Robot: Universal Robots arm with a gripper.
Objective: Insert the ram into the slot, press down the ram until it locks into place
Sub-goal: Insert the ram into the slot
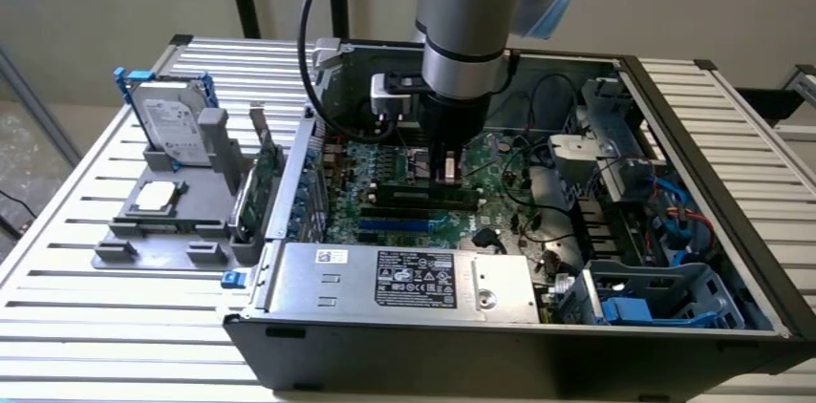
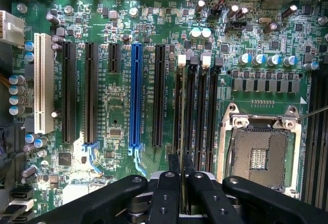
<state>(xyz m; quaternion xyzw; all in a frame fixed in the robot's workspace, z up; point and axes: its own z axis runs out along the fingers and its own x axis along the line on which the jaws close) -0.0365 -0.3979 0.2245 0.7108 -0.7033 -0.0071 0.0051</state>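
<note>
Ram [image 2: 183, 193] edge-on, thin sliver, mostly hidden by gripper [image 2: 182, 162] | jaws pinched shut on it | seating in slot [image 2: 183, 106] unclear

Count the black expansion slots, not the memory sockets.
4: a long black slot beside the white slot, another long slot next to it, a short slot, and a third long slot between the blue slot and the memory sockets. None seems hidden.
</note>
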